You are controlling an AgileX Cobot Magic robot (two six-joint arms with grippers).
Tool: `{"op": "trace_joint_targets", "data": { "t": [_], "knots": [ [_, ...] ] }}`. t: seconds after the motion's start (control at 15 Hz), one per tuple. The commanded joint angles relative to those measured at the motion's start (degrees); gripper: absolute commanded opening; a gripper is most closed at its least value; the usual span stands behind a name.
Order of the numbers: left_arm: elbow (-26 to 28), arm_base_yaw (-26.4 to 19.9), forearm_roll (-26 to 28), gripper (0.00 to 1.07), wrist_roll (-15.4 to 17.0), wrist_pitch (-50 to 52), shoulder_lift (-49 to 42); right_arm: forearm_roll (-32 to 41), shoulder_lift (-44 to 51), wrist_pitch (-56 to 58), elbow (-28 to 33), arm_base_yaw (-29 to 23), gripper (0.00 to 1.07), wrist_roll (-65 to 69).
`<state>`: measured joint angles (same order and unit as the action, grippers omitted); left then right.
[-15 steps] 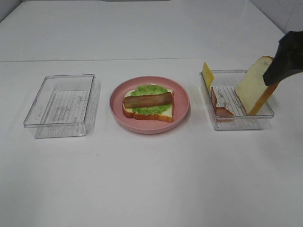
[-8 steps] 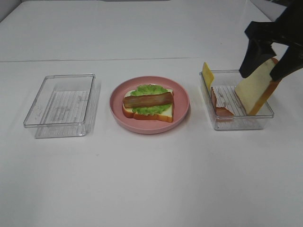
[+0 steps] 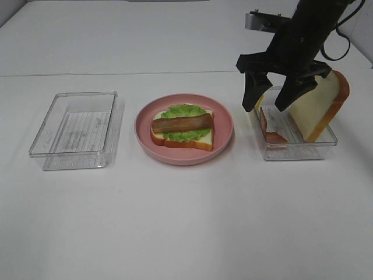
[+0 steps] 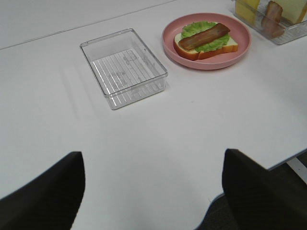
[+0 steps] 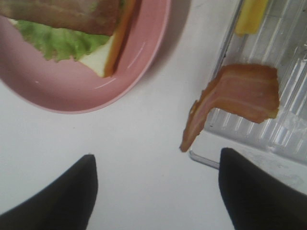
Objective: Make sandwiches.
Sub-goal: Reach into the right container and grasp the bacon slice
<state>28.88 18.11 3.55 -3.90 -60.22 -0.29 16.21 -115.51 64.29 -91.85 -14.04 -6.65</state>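
Exterior high view:
- Right gripper (image 3: 267,106): hangs over the near-plate end of the right tray (image 3: 291,155), jaws spread wide with nothing between them.
- Loose bread slice (image 3: 322,108): stands tilted in the right tray, leaning on its far wall, just beside the right-hand finger.
- Meat slice (image 3: 270,127): pink-brown, lies against the tray wall nearest the plate, below the jaws.
- Sandwich (image 3: 182,123): sits in the middle of the pink plate (image 3: 224,131), built of bread, green lettuce (image 3: 185,109) and a bacon strip (image 3: 182,122) on top.
- Left tray (image 3: 74,161): clear, on the table (image 3: 186,221) on the other side of the plate.

Left wrist view:
- Left gripper (image 4: 148,191): above bare table near its front edge, jaws wide, holding nothing.
- Sandwich (image 4: 205,38): on the pink plate (image 4: 206,63), well apart from this gripper, beyond the left tray (image 4: 139,88).

Right wrist view:
- Right gripper (image 5: 158,191): dark fingers (image 5: 53,199) far apart, only table between them.
- Meat slice (image 5: 242,93): drapes over the rim of the right tray (image 5: 268,132), one end hanging outside.
- Cheese (image 5: 252,17): yellow, at the tray's wall.
- Pink plate (image 5: 76,93): near the tray, with lettuce (image 5: 57,40) and bread edge showing.
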Motion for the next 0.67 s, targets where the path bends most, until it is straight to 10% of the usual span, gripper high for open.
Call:
{"op": "trace_joint_targets", "data": {
  "t": [0.07,0.33,0.67],
  "knots": [
    [-0.3,-0.2,0.5,0.76,-0.2,0.2,-1.4,-2.7,-6.0,-0.1,-2.9,0.0,0.67,1.0],
    [-0.3,-0.2,0.5,0.76,-0.2,0.2,-1.4,-4.8,-8.2,-3.0,-3.3,0.0,0.56,2.7],
    [-0.3,-0.2,0.5,0.76,-0.2,0.2,-1.4,-4.7,-8.4,-3.0,-3.3,0.0,0.00,3.0]
  ]
}}
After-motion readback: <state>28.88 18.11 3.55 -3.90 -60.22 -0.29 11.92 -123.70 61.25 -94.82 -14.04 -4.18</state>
